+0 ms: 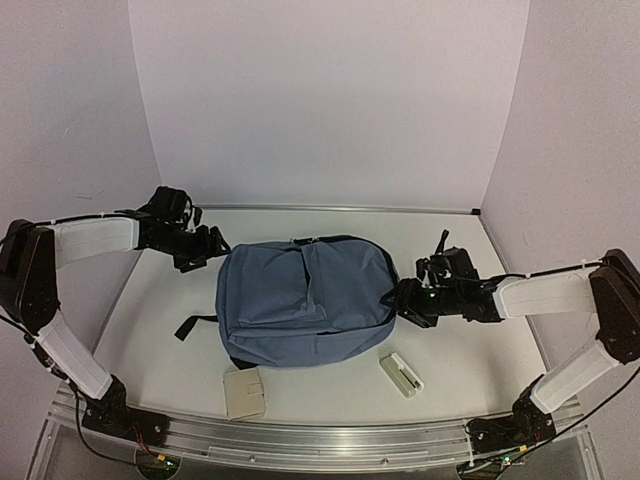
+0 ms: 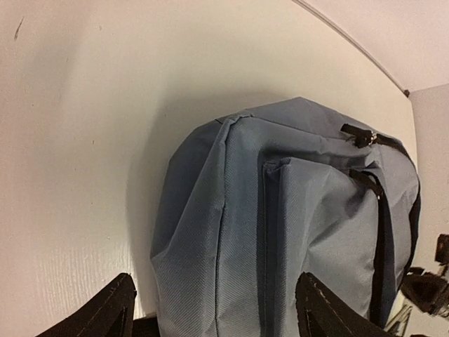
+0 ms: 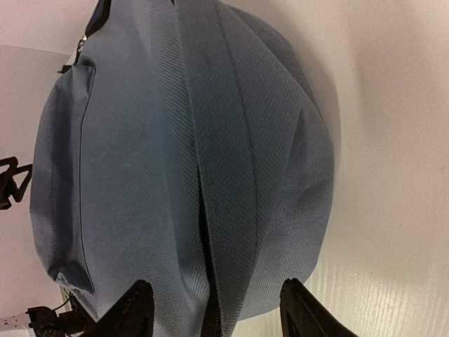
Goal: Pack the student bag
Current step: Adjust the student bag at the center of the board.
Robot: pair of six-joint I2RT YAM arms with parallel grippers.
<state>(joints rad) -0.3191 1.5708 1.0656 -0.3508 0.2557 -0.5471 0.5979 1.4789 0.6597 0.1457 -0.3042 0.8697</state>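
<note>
Step in hand, as I read it: getting the student bag (image 1: 300, 300) opened up. Nothing looks packed yet. It lies flat mid-tabletop (image 1: 150, 300), front pocket up. L gripper (image 1: 208, 247) sits at the bag's far-left corner, jaws spread wide, nothing held. In the wrist view its fingers (image 2: 112, 312) frame the bag's end w/o pinching it. R gripper (image 1: 408, 300) is up against the bag's right end, jaws apart either side of a fabric ridge next to a dark seam. Can't tell if it's biting cloth. Two loose items wait near the front edge, a beige pouch (image 1: 245, 393) and a small white case (image 1: 402, 374), both just beside the bag. Next move, imo: one side pins the bag while the other goes for the zip pull (image 2: 361, 135). That's a small target, and soft fabric will drag. Room: bare top left and right of the bag, but only a narrow strip between its far edge and the back wall. A black strap (image 1: 195, 325) trails out toward the left edge, so it's a snag risk.
</note>
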